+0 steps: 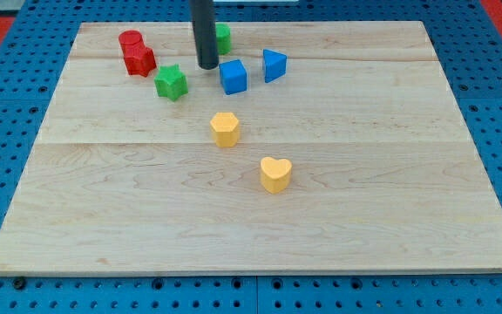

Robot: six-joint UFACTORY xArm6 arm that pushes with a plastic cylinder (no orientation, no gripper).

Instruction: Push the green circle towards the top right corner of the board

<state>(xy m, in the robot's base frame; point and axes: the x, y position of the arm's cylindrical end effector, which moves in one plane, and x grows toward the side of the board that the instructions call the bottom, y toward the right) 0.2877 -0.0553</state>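
The green circle (223,37) sits near the view's top, left of centre, slightly hidden behind the dark rod. My tip (207,66) rests on the board just below and to the left of the green circle, close to it; contact cannot be told. A blue cube (233,76) lies just right of the tip. A green star (171,83) lies to the tip's lower left.
A red cylinder (130,42) and a red star-like block (139,60) stand at the top left. A blue triangular block (274,65) is right of the cube. A yellow hexagon (225,129) and a yellow heart (275,174) lie mid-board. The wooden board (390,174) sits on a blue pegboard.
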